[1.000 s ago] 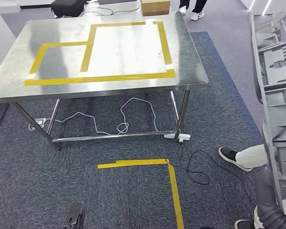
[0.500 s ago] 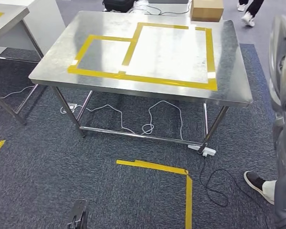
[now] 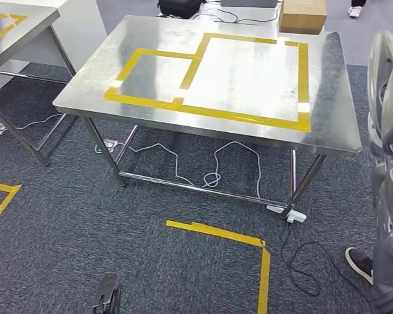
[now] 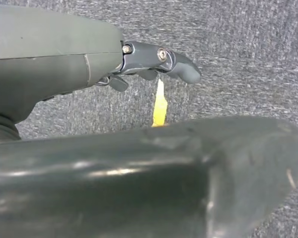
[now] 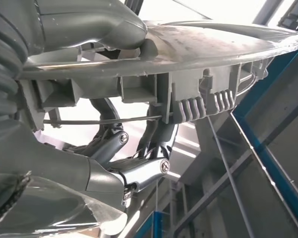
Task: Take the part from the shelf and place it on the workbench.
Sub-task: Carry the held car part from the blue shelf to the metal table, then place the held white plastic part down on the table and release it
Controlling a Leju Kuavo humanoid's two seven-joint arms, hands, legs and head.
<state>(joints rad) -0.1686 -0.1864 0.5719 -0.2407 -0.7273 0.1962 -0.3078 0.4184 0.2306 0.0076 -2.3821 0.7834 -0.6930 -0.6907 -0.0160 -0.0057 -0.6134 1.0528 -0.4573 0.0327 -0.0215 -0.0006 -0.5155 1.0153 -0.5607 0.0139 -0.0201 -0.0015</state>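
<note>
My right hand [image 5: 140, 163] grips grey part [image 5: 185, 54], fingers curled under its ribbed edge. Left hand [image 4: 155, 62] hangs over carpet, holding nothing, fingers loosely apart. Worktop [image 3: 333, 124] ahead.

Grey moulded plastic part [image 3: 388, 98] stood upright at the right edge of the head view, curved smooth outer face, off the workbench [image 3: 333, 124] and to its right. Right wrist view showed its ribbed inner side [image 5: 185, 94] with clips and slots, gripped by the right hand [image 5: 140, 148], probably at one edge. Workbench was steel-topped, marked with yellow tape rectangles.
</note>
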